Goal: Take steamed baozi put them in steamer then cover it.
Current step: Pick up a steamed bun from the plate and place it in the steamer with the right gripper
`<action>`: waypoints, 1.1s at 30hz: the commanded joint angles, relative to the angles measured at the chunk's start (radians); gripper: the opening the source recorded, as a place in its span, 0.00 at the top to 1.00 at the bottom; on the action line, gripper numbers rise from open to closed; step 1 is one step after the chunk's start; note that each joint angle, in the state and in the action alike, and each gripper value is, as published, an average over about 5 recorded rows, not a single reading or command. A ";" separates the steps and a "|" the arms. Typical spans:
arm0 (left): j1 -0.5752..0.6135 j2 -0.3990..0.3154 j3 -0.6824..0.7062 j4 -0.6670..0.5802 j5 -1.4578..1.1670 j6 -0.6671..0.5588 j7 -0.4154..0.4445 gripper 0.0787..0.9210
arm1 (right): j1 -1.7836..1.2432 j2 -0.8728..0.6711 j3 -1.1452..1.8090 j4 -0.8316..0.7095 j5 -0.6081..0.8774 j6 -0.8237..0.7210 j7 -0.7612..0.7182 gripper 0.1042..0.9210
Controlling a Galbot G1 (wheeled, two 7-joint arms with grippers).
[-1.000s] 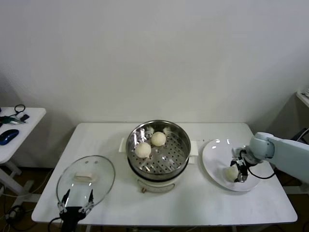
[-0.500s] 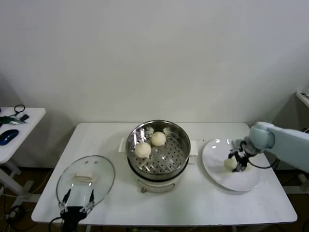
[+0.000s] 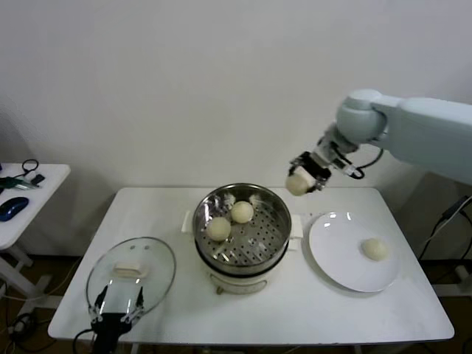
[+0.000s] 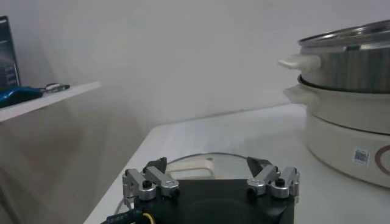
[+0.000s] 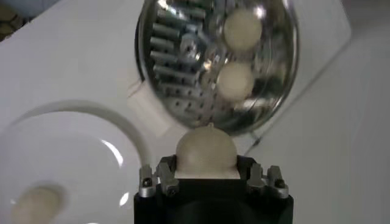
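I see my right gripper up in the air, above the table and just right of the steamer, its fingers closed on a bun. From the right wrist the bun sits snug between the fingers, with the steamer below and beyond it. Two buns lie in the basket, one toward the near left and one farther back. A fourth bun rests on the white plate at the right of the table. The lid lies flat on the table at the near left, well apart from the steamer. My left gripper is parked at the near edge by the lid, fingers spread wide and holding nothing; whether its tips touch the lid's rim I can't quite tell. A side table stands at far left.
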 commanded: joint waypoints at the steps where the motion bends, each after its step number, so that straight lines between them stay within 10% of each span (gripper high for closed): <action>1: 0.002 0.001 0.001 -0.003 0.001 0.000 0.001 0.12 | 0.055 0.183 0.018 0.197 -0.052 0.120 0.037 0.33; 33: 0.012 -0.004 -0.019 0.001 -0.008 -0.012 -0.005 0.12 | -0.308 0.281 -0.034 0.017 -0.279 0.102 0.167 0.27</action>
